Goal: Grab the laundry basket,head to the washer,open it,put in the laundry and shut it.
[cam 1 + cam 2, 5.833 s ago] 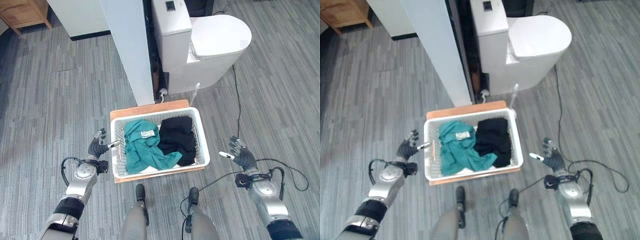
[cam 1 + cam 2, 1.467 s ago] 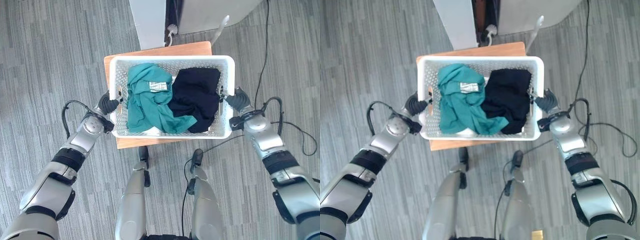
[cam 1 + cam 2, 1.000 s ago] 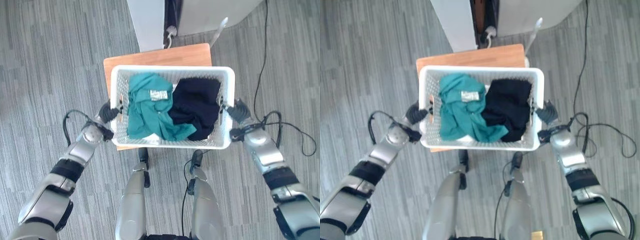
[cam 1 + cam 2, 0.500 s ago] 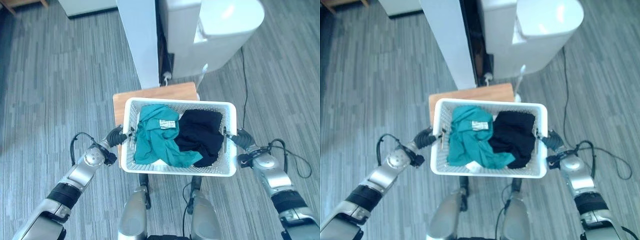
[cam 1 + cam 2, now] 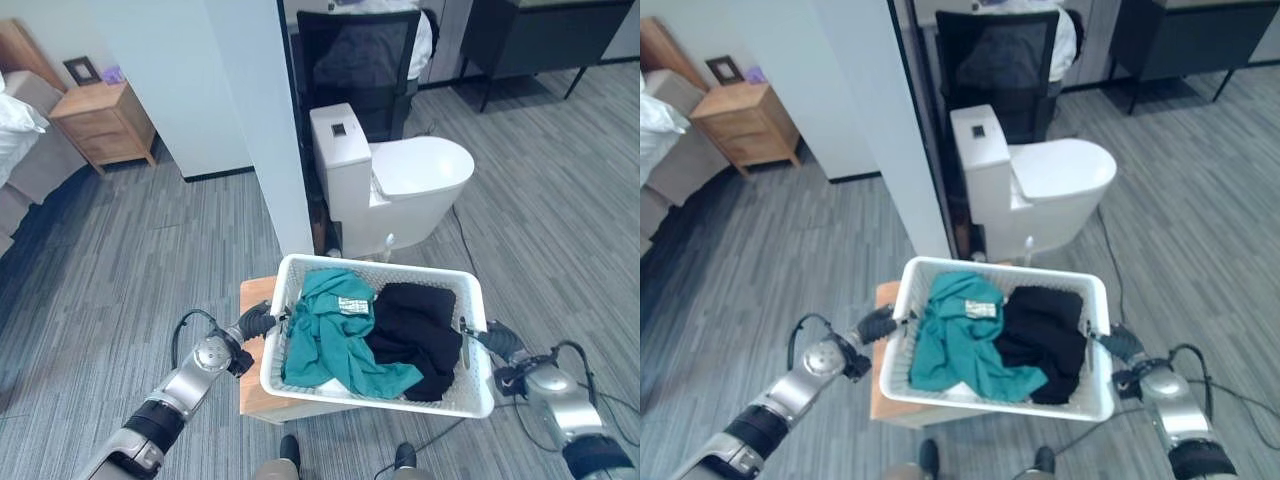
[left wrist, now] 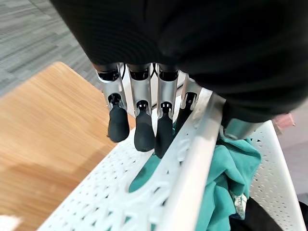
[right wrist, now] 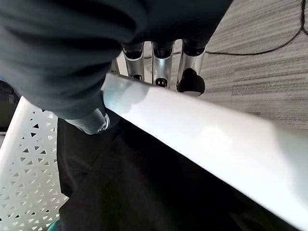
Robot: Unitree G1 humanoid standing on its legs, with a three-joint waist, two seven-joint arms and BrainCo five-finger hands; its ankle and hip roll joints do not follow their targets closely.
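Above grey plank floor [image 5: 120, 260] and a wooden stool [image 5: 252, 345], near a white toilet [image 5: 400, 185], I am holding the laundry basket [image 5: 470, 300], long axis running left-right, left hand [image 5: 252, 322] and right hand [image 5: 497, 342] curling round its end rims.

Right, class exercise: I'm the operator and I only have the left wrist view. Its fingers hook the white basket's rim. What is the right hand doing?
Observer: The right hand is curled over the opposite rim of the basket.
Operator: What's inside besides the teal garment?
Observer: A black garment lies beside it, on the robot's right.
Operator: And what's ahead?
Observer: A white toilet stands just beyond the basket.
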